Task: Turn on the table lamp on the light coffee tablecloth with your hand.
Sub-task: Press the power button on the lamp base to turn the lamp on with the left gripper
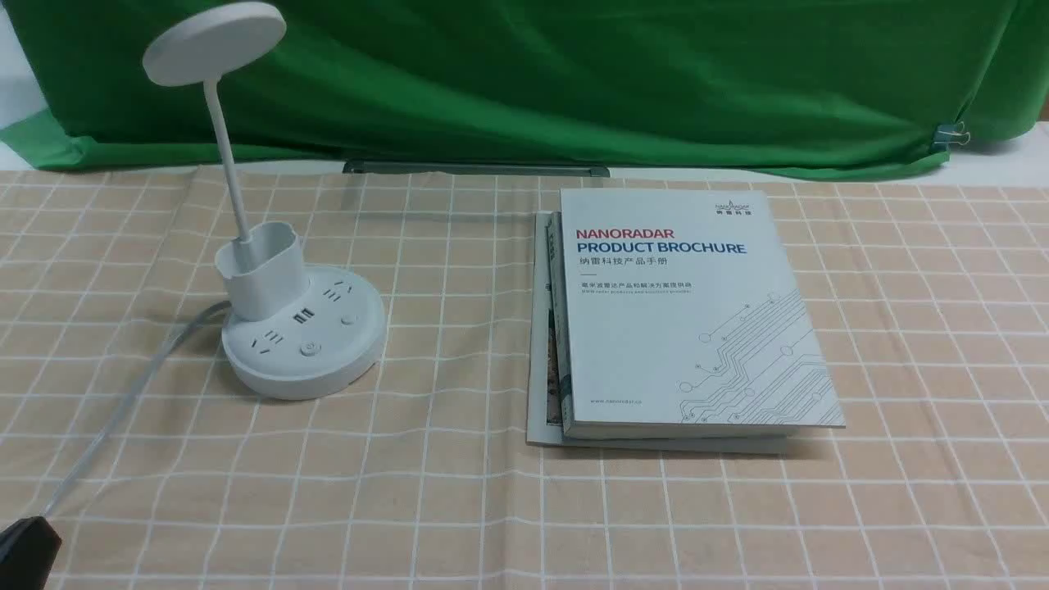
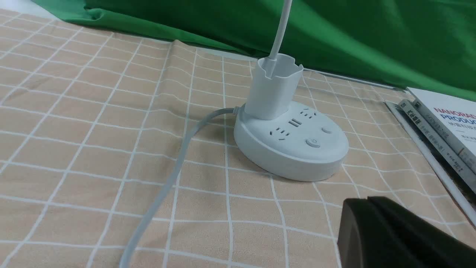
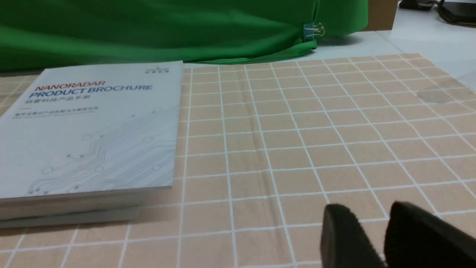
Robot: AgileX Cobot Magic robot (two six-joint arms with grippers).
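Showing jaws pressed together, the left gripper (image 2: 368, 208) sits near the table lamp (image 2: 290, 149); the right gripper (image 3: 375, 216) has jaws slightly spread.

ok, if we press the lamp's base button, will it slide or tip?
The table lamp probably stays put: the base is wide, low and flat on the tablecloth. A sideways shove might tip it, since the disc head sits high on a thin neck. The grey cord looks slack, so likely little drag.

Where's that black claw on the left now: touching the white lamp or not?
Apart. In the left wrist view, a strip of bare tablecloth lies between the left gripper and the round base of the table lamp.
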